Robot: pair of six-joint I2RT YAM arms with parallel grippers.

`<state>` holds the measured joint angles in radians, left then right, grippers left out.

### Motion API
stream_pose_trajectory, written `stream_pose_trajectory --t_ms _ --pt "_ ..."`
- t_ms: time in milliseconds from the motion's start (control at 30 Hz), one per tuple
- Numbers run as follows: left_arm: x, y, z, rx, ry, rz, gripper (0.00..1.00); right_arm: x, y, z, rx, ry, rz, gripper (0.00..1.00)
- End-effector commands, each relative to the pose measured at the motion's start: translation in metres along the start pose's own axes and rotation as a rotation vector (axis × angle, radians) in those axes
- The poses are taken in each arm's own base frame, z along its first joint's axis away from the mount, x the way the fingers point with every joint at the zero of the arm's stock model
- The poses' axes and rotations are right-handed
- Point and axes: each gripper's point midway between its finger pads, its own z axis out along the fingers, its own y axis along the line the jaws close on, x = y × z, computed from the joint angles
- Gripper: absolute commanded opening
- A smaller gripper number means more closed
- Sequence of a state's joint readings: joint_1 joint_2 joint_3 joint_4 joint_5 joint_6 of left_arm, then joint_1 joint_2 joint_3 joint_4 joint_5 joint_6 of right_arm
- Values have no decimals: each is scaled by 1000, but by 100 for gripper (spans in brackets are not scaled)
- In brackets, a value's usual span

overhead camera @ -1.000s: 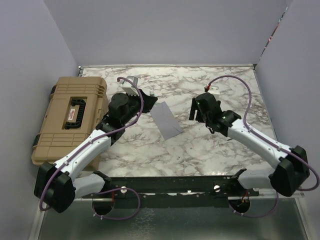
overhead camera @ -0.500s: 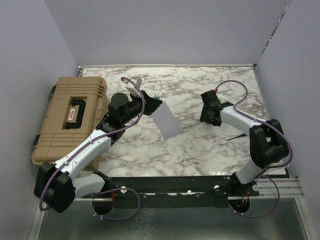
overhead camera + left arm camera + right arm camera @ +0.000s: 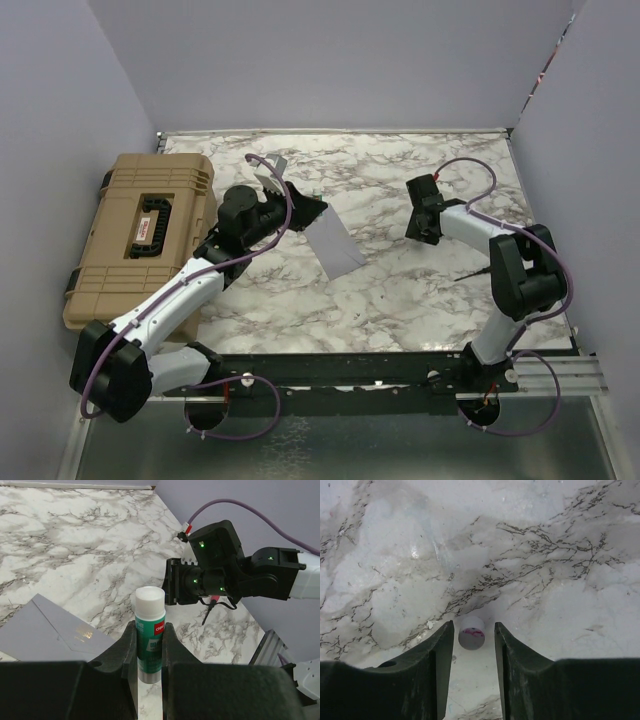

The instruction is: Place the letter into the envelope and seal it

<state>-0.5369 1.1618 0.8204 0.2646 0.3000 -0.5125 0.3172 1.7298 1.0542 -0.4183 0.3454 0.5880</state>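
Observation:
The grey envelope lies flat on the marble, its flap side up. The letter is out of view. My left gripper hovers at the envelope's left edge, shut on an upright green glue stick with a white top. My right gripper points down at the table to the right of the envelope. Its jaws straddle a small white cap with pink marks, and a gap shows on each side of the cap. The left wrist view shows the right gripper beyond the glue stick.
A big tan hard case fills the table's left side beside my left arm. A thin dark stick-like object lies on the marble near my right arm. Grey walls close off the left, back and right.
My right arm has folded back and its gripper has dropped to the table, jaws narrowing around the white cap. The left gripper has barely moved, still holding the glue stick.

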Motion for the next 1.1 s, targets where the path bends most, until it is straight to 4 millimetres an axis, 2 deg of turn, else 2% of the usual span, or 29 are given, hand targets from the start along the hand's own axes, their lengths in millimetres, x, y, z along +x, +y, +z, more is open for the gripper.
stream_pose_trajectory --t_ms 0,100,333,533,633,767,833,1067 --pt "-5 -9 2 41 -9 12 0 -11 11 6 -36 -7 -7 39" --pt "-6 -9 2 42 -11 14 0 -10 12 6 -44 4 -5 33" --pt "-5 -10 1 48 -7 17 0 -8 13 1 -60 26 -9 27" --pt "-6 -13 1 63 -5 15 0 -3 14 -1 -71 47 -31 2" --pt "-6 -16 1 75 -2 17 0 -3 14 -8 -91 48 -38 1" --pt "-2 -26 4 129 15 21 0 -8 20 -32 -172 32 -40 1" --pt "3 -33 6 159 31 30 0 -15 27 -53 -250 10 -37 1" --pt "25 -53 15 226 84 89 0 -17 53 -124 -536 3 -38 1"
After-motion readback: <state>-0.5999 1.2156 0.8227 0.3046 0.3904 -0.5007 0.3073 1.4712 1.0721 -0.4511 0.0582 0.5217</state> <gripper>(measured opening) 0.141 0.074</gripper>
